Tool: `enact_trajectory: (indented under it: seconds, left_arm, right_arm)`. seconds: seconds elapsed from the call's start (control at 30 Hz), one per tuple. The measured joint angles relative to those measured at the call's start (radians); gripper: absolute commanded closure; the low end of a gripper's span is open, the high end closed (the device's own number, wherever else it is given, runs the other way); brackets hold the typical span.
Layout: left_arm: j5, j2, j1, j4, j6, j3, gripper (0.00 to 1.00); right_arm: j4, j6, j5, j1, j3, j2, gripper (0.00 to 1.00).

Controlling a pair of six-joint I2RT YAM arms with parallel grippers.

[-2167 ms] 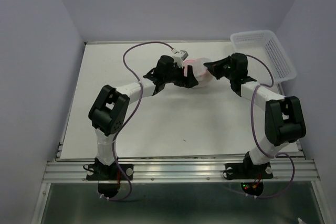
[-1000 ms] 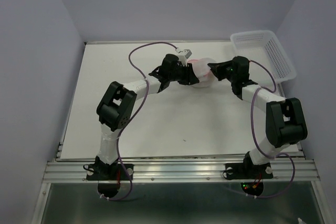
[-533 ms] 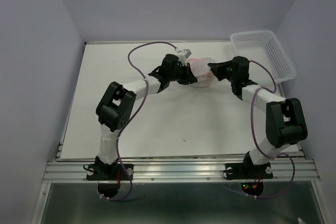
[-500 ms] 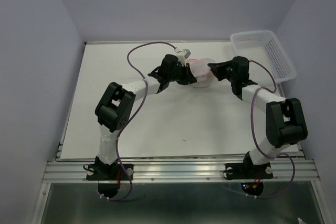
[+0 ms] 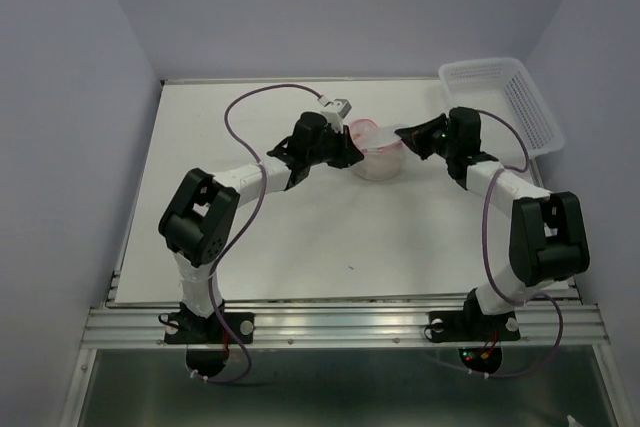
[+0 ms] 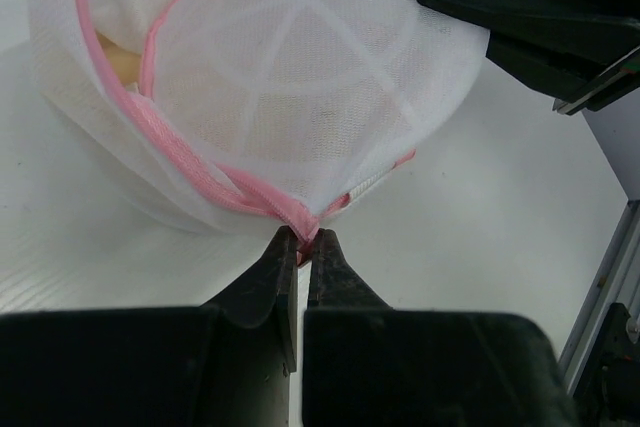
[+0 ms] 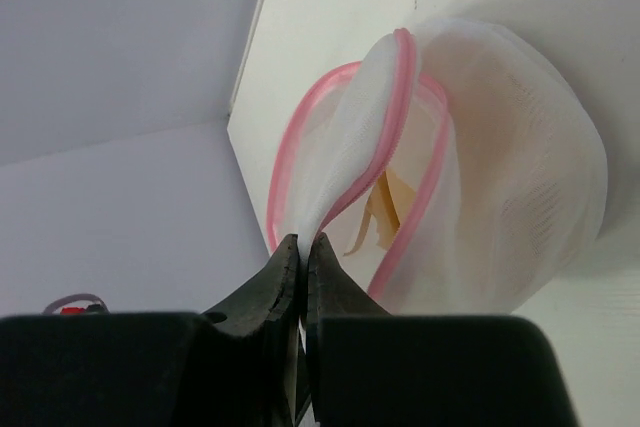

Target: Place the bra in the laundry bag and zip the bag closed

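Bra (image 7: 383, 205) lies inside the laundry bag (image 5: 377, 152), its peach showing where the pink zipper band (image 6: 200, 172) gapes. Bag is strung between both claws, low over the counter (image 5: 300, 237): left claw (image 6: 303, 240) pinched shut on the zipper band right at its tip, right claw (image 7: 303, 243) clamped on the opposite rim. Closing run likely arcs away from the left claw, toward the right one

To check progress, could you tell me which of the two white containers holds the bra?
The pink-rimmed mesh laundry bag; the peach bra shows inside. The slotted plastic basket looks empty.
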Motion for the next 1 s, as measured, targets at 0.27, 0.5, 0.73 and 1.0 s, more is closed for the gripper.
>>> enact_trajectory:
  seconds: [0.27, 0.5, 0.73, 1.0]
  left_arm:
    - [0.007, -0.017, 0.004, -0.024, 0.056, -0.007, 1.0]
    - [0.071, -0.02, 0.036, -0.125, 0.054, 0.01, 1.0]
    - [0.105, -0.019, 0.055, -0.286, 0.042, 0.075, 1.0]
    - [0.167, -0.02, 0.053, -0.372, 0.043, 0.143, 1.0]
  right_arm:
    - [-0.04, -0.256, -0.171, -0.016, 0.144, 0.089, 0.94]
    - [-0.134, -0.739, -0.399, -0.057, 0.272, 0.104, 0.15]
    - [-0.448, -1.46, -0.373, -0.004, 0.313, -0.067, 0.0]
    - [-0.664, -2.004, -0.275, 0.237, 0.34, -0.113, 0.0]
